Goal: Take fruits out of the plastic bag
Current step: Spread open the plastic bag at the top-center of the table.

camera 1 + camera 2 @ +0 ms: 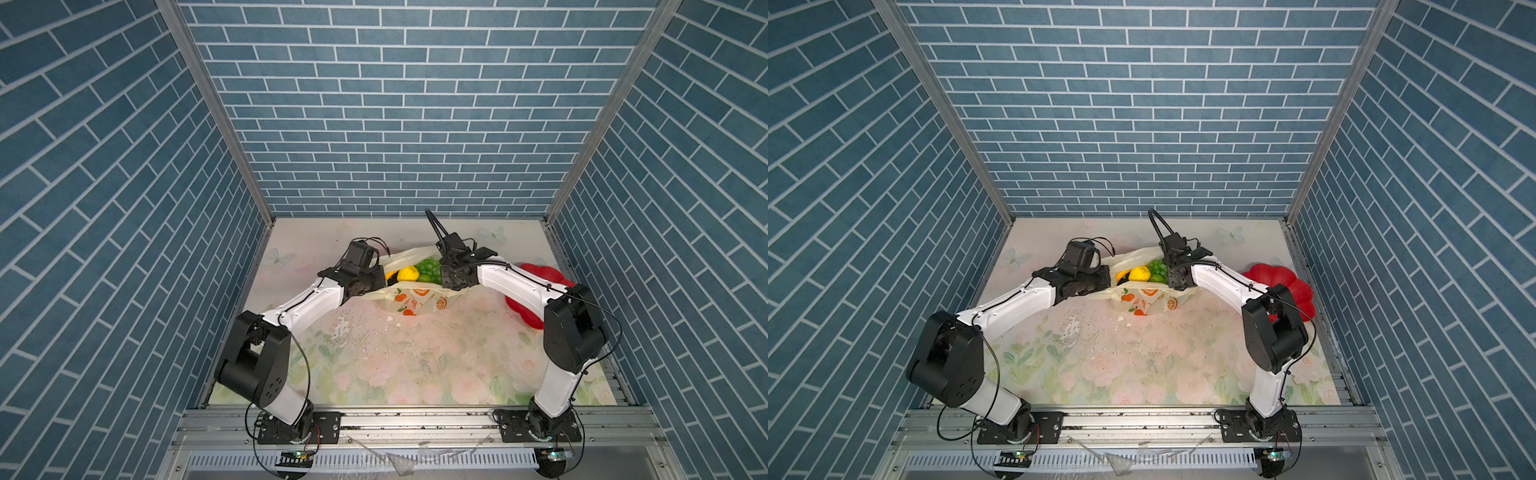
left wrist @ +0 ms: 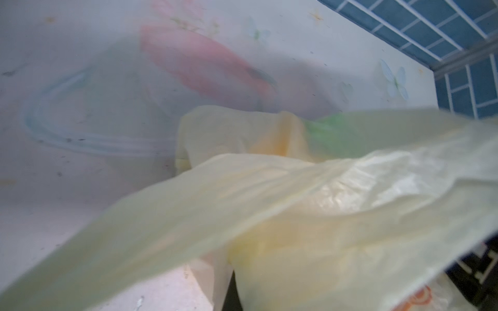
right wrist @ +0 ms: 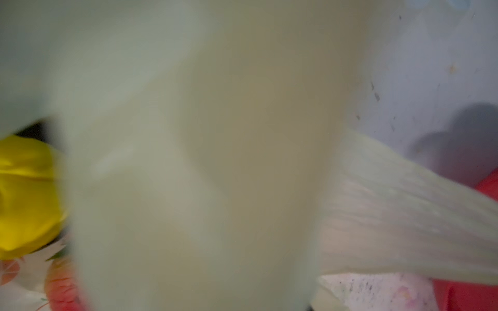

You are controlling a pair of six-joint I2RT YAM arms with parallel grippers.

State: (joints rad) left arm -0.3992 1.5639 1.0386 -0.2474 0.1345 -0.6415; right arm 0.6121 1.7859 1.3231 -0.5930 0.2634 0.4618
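The pale-yellow plastic bag [image 1: 415, 300] with orange-slice prints lies at the middle back of the table in both top views, its mouth pulled wide. Inside it I see fruits: a yellow lemon [image 1: 408, 274], green grapes [image 1: 428, 268] and an orange-yellow tip [image 1: 390, 274]. My left gripper [image 1: 381, 282] is shut at the bag's left rim, with bag film [image 2: 296, 215] stretched over its camera. My right gripper [image 1: 443, 279] is at the right rim. Its jaws are hidden by film [image 3: 215, 161], which runs to them in taut pleats [image 3: 404, 215]. The lemon [image 3: 27, 194] shows beside it.
A red flower-shaped plate [image 1: 536, 274] lies at the right, partly under my right arm. White flakes [image 1: 390, 319] dot the floral table cover in front of the bag. Blue brick walls close in the back and both sides. Clear plastic scraps [image 1: 399, 457] lie on the front rail.
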